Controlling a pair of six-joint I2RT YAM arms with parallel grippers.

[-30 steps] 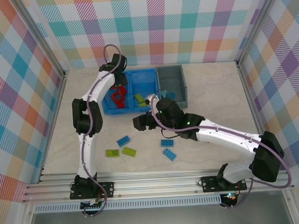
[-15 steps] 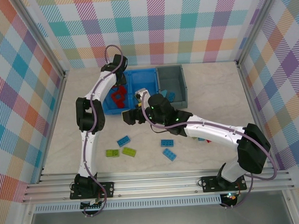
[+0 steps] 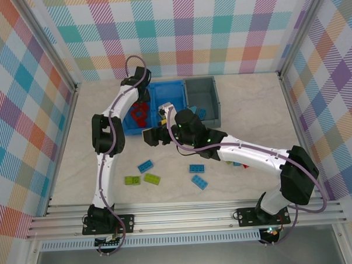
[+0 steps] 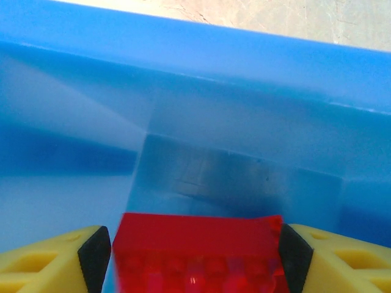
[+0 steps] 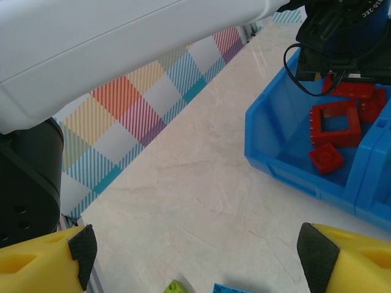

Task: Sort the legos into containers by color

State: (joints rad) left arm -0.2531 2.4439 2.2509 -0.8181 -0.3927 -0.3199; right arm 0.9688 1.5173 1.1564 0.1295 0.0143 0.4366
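My left gripper (image 4: 194, 256) hangs inside the blue container's (image 3: 168, 85) left compartment. A red lego (image 4: 198, 244) sits between its fingers (image 4: 95, 253); the right pad touches it and a thin gap shows at the left pad. Below lie other red legos (image 3: 137, 117), among them a hollow square frame (image 5: 335, 122). Green legos (image 3: 163, 116) fill the right compartment, and blue ones (image 3: 199, 112) lie in the grey container (image 3: 200, 81). My right gripper (image 3: 147, 136) is wide open over bare table in front of the blue container (image 5: 269, 165), holding nothing.
Loose on the table nearer the arms are a blue lego (image 3: 145, 166), two green ones (image 3: 132, 180) (image 3: 152, 178) and two more blue ones (image 3: 196, 168) (image 3: 199, 182). Checked walls enclose the table on three sides.
My right gripper has swung left along the front of the blue container and then slowed. The left gripper has stayed over the red compartment.
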